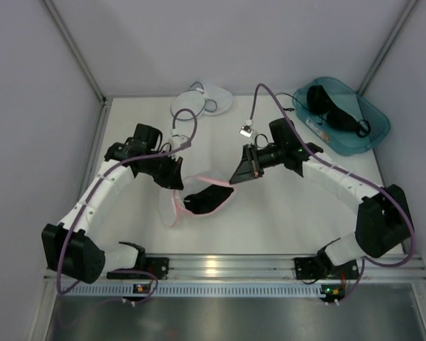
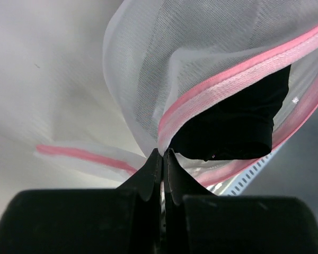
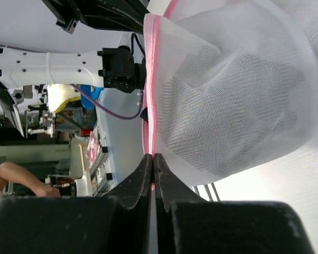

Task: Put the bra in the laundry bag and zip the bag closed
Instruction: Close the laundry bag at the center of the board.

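My left jaws (image 1: 176, 183) are clenched on the edge of the laundry bag (image 1: 169, 210). In my left wrist view the left jaws (image 2: 162, 153) pinch the white mesh of the laundry bag (image 2: 143, 63) right where its pink rim folds. My right jaws (image 1: 234, 176) are clenched too. In my right wrist view the right jaws (image 3: 152, 156) bite the pink rim of the bag (image 3: 201, 32).

The bag hangs between my two arms, over the middle of the table (image 1: 284, 213), a bit to the left. Its mouth is open and faces up. I cannot tell if the bottom of the bag touches the table.

The bra (image 1: 207, 200) is inside the bag. It is black and soft. From the left wrist the bra (image 2: 233, 121) shows in the open mouth, between two bits of pink rim. From the right wrist the bra (image 3: 254, 90) is a dark shape behind the mesh.

Far back, near the wall, lies another round white bag (image 1: 213, 96). At the far right sits a teal bin (image 1: 373, 117) with a black thing (image 1: 334, 106) in it.
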Robot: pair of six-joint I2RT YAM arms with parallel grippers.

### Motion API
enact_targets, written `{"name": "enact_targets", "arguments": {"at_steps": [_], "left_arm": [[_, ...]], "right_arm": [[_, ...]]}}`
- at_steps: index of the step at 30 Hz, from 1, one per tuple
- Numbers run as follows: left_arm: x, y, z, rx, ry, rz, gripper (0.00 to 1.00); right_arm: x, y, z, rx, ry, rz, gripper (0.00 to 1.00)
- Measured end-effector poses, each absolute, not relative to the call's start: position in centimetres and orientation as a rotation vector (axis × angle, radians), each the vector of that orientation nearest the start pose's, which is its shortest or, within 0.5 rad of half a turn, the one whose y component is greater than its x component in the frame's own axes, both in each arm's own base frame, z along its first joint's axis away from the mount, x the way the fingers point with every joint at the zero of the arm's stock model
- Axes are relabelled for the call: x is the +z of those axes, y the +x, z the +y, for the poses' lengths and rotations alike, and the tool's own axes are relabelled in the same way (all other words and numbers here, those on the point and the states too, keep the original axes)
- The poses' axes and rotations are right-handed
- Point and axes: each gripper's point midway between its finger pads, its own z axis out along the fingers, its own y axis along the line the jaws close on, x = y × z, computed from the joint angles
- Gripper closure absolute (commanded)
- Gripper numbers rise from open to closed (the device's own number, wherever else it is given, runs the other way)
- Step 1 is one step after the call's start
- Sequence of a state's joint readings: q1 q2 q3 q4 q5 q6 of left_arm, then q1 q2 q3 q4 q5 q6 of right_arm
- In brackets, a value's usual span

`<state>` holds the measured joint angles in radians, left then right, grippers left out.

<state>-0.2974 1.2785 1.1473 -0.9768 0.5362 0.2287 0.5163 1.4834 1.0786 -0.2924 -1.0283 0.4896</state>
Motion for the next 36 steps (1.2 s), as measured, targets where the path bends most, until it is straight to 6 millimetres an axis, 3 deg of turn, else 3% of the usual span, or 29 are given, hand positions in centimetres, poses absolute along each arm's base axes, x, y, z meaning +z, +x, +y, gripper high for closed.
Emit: {"name": "enact_targets", "arguments": {"at_steps": [2, 5, 12, 14, 19, 20, 23, 26, 29, 36], "left_arm": [[17.7, 21.7, -15.7, -0.756, 0.832, 2.491, 1.0], [17.4, 22.2, -16.4, -0.769, 0.784, 2.563, 1.0], [10.6, 26.9, -17.2, -0.722, 0.617, 2.852, 0.99], [9.4, 27.5, -17.0, -0.683, 0.595, 2.886, 0.89], [10.8, 29.7, -16.6, -0.656, 0.556, 2.818, 0.73], [11.3, 30.0, -16.4, -0.656, 0.554, 2.79, 0.61], [13.1, 30.2, -15.6, -0.639, 0.565, 2.719, 0.5], [14.7, 29.4, -14.3, -0.611, 0.562, 2.652, 0.4], [15.1, 28.4, -12.1, -0.582, 0.526, 2.636, 0.4], [11.4, 27.7, -5.1, -0.507, 0.284, 2.78, 0.41]], "right_arm": [[21.3, 20.6, 30.1, 1.673, -0.644, 2.313, 1.0], [20.4, 21.0, 30.2, 1.669, -0.626, 2.348, 1.0], [14.3, 26.6, 30.8, 1.632, -0.438, 2.564, 1.0], [13.5, 27.1, 30.3, 1.611, -0.396, 2.59, 1.0], [13.9, 27.7, 29.6, 1.598, -0.371, 2.578, 1.0], [14.0, 27.6, 29.6, 1.597, -0.373, 2.576, 1.0], [14.4, 27.4, 29.5, 1.597, -0.383, 2.559, 1.0], [14.9, 27.3, 29.5, 1.596, -0.395, 2.542, 1.0], [15.5, 27.2, 29.4, 1.59, -0.421, 2.514, 1.0], [16.0, 26.6, 27.9, 1.509, -0.423, 2.482, 1.0]]}}
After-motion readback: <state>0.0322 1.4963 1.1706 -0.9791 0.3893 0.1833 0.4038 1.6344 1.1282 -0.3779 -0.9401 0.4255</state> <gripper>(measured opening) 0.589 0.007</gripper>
